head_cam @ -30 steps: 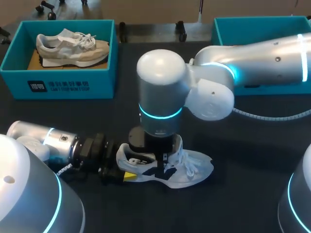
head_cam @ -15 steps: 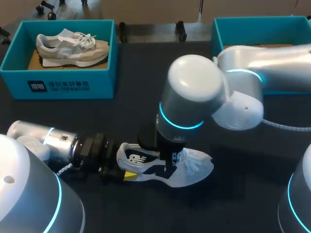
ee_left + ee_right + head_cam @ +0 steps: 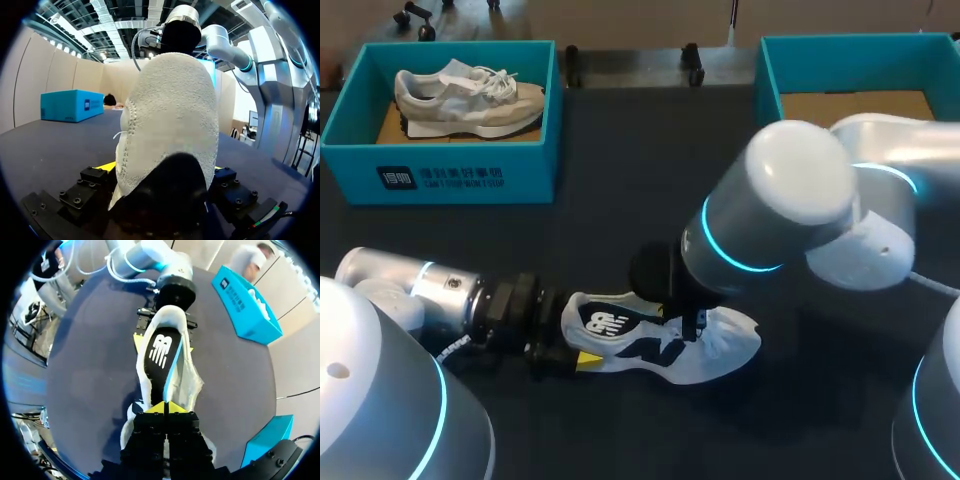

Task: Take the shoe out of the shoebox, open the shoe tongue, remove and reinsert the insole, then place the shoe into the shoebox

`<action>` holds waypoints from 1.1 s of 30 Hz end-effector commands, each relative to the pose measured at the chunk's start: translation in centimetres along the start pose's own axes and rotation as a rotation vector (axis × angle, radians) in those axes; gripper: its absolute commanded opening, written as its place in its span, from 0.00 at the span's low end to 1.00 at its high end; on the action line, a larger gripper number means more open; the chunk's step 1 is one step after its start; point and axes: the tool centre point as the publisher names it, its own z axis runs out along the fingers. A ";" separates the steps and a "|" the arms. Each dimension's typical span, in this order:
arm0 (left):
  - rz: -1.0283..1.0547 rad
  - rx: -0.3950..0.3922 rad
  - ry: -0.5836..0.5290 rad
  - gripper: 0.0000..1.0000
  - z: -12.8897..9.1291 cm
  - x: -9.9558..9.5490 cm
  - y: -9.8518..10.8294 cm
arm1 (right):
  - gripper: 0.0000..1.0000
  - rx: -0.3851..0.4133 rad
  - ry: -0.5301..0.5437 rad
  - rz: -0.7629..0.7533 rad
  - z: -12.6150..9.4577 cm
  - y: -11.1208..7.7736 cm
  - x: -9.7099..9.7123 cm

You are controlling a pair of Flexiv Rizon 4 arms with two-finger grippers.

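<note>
Shoe: white mesh sneaker w/ black side logo (image 3: pixel 725 345), lying on the dark bench (image 3: pixel 620 200) btwn both arms, out of its box.
Insole: black foam insole w/ white logo (image 3: pixel 161 352), in the shoe; heel end looks seated, front end at R tool.
L tool (image 3: pixel 162 167): clenched on shoe heel, a yellow tip each side, low to bench.
R tool (image 3: pixel 164 407): tips pinched together over the shoe's forepart; looks to be at the shoe's tongue, contact partly hidden.
Boxes: open teal cardboard shoebox (image 3: pixel 840 40) at far R, no shoe seen in it; second teal shoebox (image 3: pixel 470 180) at far L holds a beige sneaker (image 3: pixel 470 95).
Step (est.): opening the shoe tongue, approx mid-task.
How to do it well: L holds heel firm as anchor. R draws tongue up and fwd along the shoe's length, slowly, no twist, so the shoe doesn't lift. Stay clear of the laces. Regrip deeper if the pinch slips.
</note>
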 end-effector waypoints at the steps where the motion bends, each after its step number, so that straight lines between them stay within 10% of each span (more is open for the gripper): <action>1: 0.000 0.002 -0.001 0.00 0.0 0.0 0.2 | 0.00 -0.079 0.004 -0.007 -0.7 -0.6 -0.1; 6: 0.000 0.002 -0.001 0.00 0.0 0.0 0.2 | 0.00 -0.086 0.027 -0.016 -0.8 -0.3 -0.2; 9: 0.000 0.002 -0.001 0.00 0.0 0.0 0.2 | 0.31 -0.063 0.049 -0.038 -0.5 0.5 -0.2; 33: 0.000 0.002 -0.001 0.00 0.0 0.0 0.2 | 0.27 0.127 0.200 -0.049 1.3 4.3 0.2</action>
